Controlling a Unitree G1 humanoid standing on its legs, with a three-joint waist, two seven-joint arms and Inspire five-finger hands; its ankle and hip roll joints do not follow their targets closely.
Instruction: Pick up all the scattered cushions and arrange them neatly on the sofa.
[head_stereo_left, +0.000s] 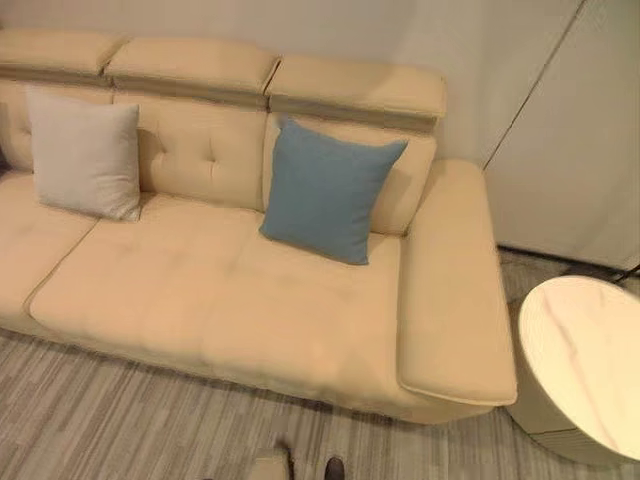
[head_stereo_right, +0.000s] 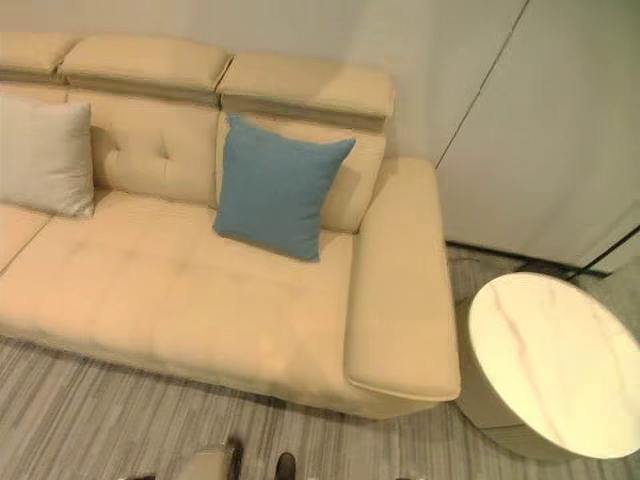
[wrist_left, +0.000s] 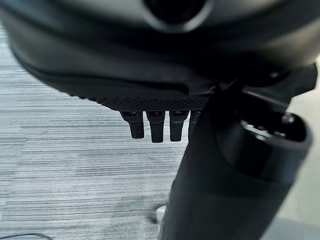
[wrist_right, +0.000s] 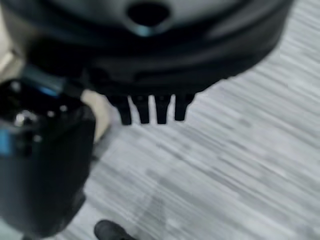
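Both cushions I can see are already up on the sofa (head_stereo_left: 230, 290): a blue cushion (head_stereo_left: 328, 190) leaning on the backrest near the armrest, and a white cushion (head_stereo_left: 85, 155) propped further along. The left robot hand (wrist_left: 155, 125) hangs over bare floor (wrist_left: 75, 165), fingers straight and holding nothing; the right robot hand (wrist_right: 150, 110) is the same (nothing near either one). No cushion lies on the floor in sight, so the task looks close to done, perhaps only tidying left. A round table (head_stereo_left: 585, 360) stands beside the armrest.
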